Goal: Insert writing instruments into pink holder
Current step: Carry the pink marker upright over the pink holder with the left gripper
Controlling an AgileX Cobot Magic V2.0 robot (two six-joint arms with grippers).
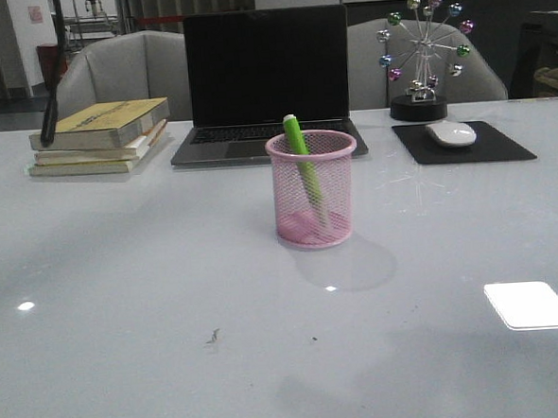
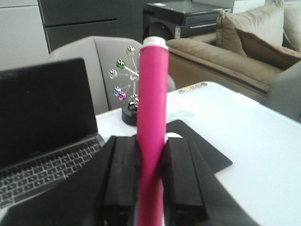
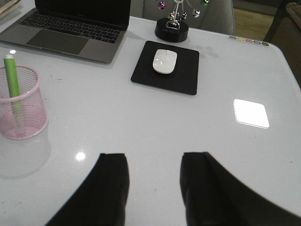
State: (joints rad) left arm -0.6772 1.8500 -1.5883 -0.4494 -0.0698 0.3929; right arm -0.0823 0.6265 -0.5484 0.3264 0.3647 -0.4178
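Observation:
The pink holder stands at the table's middle, in front of the laptop, with the green marker leaning inside it, its pale tip above the rim. The right wrist view shows the same holder and green marker. The pink marker stands up between the black fingers of my left gripper, which is shut on it; its pale tip points up. My right gripper is open over bare table, well to the right of the holder. Neither gripper appears in the front view.
A laptop sits behind the holder. Stacked books lie at the back left. A white mouse on a black pad and a ball ornament stand at the back right.

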